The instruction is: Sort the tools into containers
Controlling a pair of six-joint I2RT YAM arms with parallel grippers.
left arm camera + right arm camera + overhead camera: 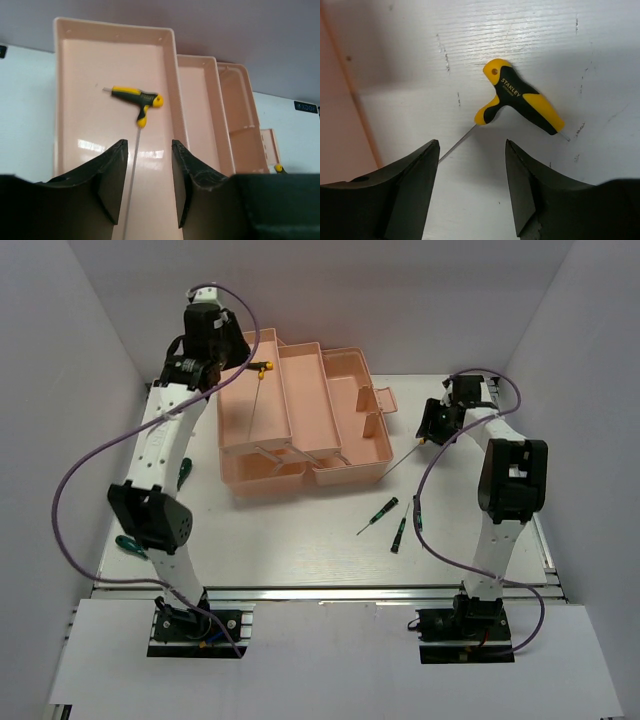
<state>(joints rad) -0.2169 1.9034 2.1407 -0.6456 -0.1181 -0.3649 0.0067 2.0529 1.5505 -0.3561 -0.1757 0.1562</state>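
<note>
Right wrist view gives the relation that matters. The right gripper (471, 146) hangs over the table (600, 60) with its jaws spread wide, holding nothing. Only the thin shaft of a yellow-and-black T-handled rod (520, 102) crosses below the gap. The handle lies flat just beyond the fingertips. Its shaft runs back on a slant toward the left finger (415, 185), nearer that finger than the other. The long axis is therefore oblique to the closing line, not square across it (a small wrist turn would, I judge, give a cleaner pinch).

In the top external view this rod lies toward the far right corner of the table. Its tip ends close to the near right corner of the toolbox (300, 410), and the right arm is plainly the nearer one. Room is uneven: the pink toolbox wall stands close on the left-finger side, with bare table on the other. Three small screwdrivers (378, 515) lie toward the near edge, apart from the rod.

The left gripper (148, 150) hovers over the far left tray (75, 75), jaws parted and empty. A second rod (136, 97) lies on that tray's floor, its handle beyond the fingertips and its shaft running back under the gap. That one looks already sorted, so the rod on the table seems the piece to take next.
</note>
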